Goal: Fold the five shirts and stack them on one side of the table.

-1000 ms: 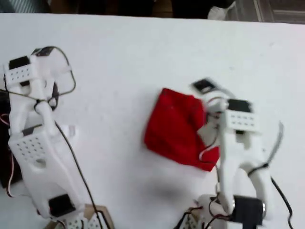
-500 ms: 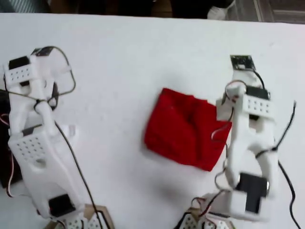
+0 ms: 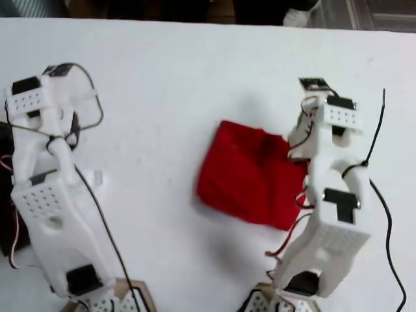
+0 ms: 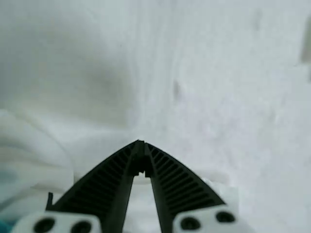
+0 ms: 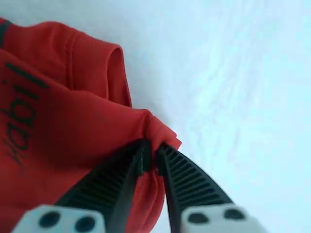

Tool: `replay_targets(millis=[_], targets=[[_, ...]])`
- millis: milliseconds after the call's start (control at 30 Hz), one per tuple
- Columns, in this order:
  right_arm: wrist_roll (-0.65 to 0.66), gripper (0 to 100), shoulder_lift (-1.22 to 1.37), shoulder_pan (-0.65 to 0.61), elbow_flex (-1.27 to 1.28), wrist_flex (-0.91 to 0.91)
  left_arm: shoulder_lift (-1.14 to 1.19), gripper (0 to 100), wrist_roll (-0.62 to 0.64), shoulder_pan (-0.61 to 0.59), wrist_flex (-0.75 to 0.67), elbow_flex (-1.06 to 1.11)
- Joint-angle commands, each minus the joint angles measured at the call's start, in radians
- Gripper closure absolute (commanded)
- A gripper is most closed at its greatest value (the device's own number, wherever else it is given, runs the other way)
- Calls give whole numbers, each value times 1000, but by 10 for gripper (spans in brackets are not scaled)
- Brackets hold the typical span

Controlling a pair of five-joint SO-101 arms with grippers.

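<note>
Bright, diffuse light, apparently from overhead. The white worktop (image 3: 162,71) is washed nearly to glare in the high view. A soft grey shadow lies just beside the red shirt (image 3: 244,172), on its near side. A dimmer shadow patch lies on the worktop beyond the left gripper (image 4: 140,146).

One red shirt (image 3: 250,179), two arms (image 3: 52,201) (image 3: 331,227), one table (image 3: 162,71).

The shirt (image 3: 250,172) lies on the worktop (image 3: 162,78), slightly toward 3 o'clock of centre. The right claw (image 5: 149,148) pinches its 3 o'clock edge, and the left arm (image 3: 45,182) sits well apart at 9 o'clock.
</note>
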Motion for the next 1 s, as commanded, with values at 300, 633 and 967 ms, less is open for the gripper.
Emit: replay_targets(millis=[300, 633, 967], targets=[[15, 978, 10, 18, -255, 15, -12, 975, 11, 5, -28, -31], [137, 978, 13, 16, -364, 7, -12, 975, 12, 9, -31, -35], [163, 974, 128, -67, -365, -119, -14, 975, 54, 9, -23, -28]])
